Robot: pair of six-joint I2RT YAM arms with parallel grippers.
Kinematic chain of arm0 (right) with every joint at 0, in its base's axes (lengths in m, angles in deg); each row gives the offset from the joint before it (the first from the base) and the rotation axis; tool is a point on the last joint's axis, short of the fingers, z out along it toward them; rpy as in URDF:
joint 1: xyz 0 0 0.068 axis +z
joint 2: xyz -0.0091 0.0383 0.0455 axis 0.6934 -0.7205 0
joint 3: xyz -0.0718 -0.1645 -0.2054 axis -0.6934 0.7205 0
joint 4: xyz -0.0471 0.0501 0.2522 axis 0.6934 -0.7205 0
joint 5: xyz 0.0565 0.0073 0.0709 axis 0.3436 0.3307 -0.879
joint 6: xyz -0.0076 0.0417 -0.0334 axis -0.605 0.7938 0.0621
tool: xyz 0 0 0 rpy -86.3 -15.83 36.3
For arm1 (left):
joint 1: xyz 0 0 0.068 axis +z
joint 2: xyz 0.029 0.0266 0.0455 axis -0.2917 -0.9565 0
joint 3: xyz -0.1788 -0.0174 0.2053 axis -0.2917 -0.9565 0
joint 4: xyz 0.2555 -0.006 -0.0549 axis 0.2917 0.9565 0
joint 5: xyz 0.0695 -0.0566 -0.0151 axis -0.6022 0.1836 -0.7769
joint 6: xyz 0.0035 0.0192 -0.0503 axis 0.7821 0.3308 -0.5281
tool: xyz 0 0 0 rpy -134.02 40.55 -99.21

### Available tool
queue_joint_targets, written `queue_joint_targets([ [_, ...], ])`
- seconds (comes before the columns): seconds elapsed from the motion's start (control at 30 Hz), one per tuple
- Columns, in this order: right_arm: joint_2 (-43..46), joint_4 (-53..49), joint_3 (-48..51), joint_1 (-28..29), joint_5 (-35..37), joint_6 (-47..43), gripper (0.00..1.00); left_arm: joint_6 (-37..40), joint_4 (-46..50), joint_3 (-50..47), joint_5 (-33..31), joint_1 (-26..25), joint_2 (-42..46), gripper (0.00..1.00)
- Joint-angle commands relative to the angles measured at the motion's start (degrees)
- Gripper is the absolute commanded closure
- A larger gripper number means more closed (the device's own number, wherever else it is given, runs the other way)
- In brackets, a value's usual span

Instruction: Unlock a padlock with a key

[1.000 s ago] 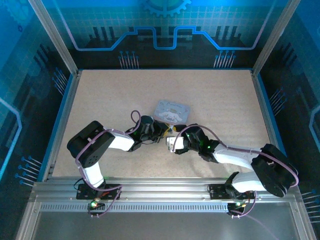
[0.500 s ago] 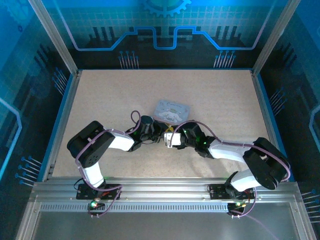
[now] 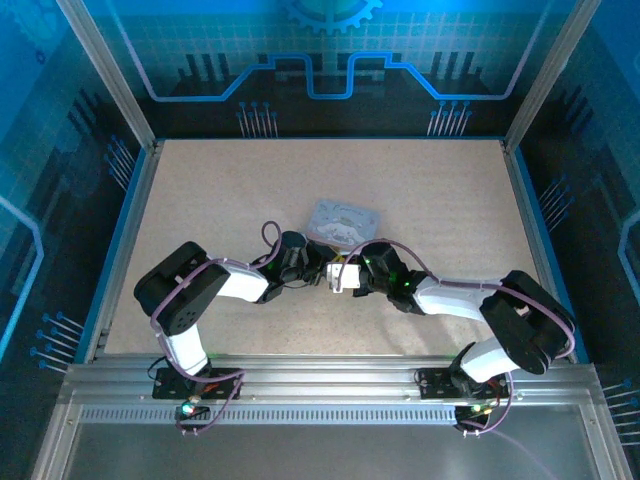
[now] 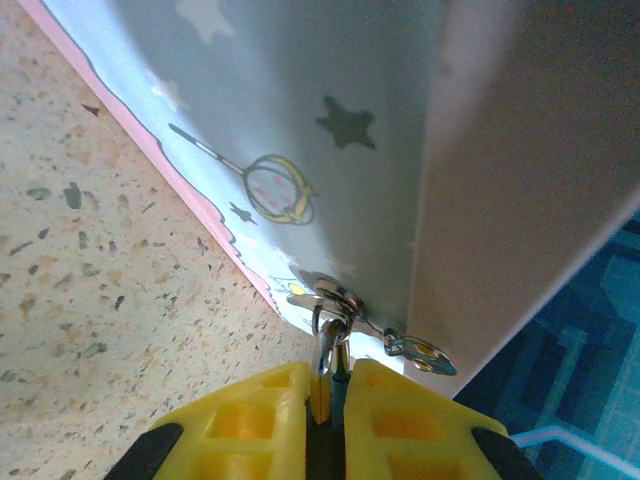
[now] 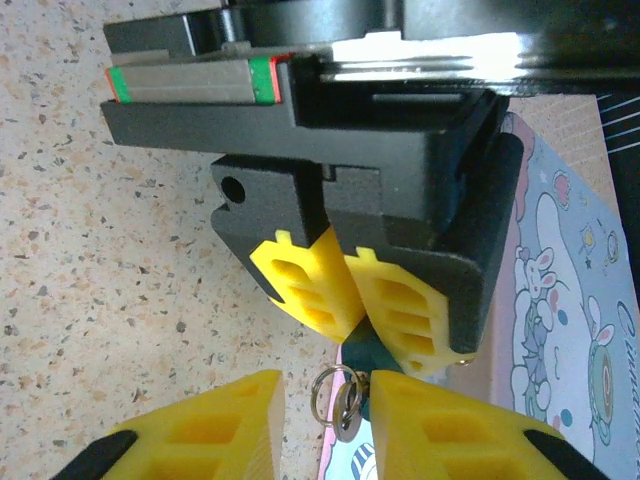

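Against the tin's (image 5: 560,300) edge the right gripper (image 5: 325,410) has just slid in, jaws narrowed but apart around the key (image 5: 346,418), so a pinch looks near, while the left gripper (image 5: 360,325) is clamped on the padlock (image 5: 366,352) and the key dangles lengthwise away from it, roughly along that edge.

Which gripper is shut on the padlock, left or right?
The left gripper, pinching the padlock; the right gripper stands open, flanking the hanging key.
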Motion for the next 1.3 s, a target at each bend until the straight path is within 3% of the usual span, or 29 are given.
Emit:
queue_joint_targets([
  [0.0,-1.0,1.0,-1.5,-0.5,0.7,0.7,0.75,-0.8,-3.5,1.0,1.2,-0.3,0.1,1.00],
  [0.5,-1.5,2.6,-1.9,0.0,5.7,4.3,0.96,-0.8,-3.9,0.8,1.0,-0.3,0.2,1.00],
  [0.93,1.3,3.6,-1.8,0.8,7.3,17.4,1.00,-0.7,-3.3,1.3,0.8,-0.4,0.7,1.00],
  [1.27,2.3,-1.1,-4.2,1.2,6.6,21.8,1.00,-0.9,-3.4,1.7,0.7,-0.9,0.5,1.00],
])
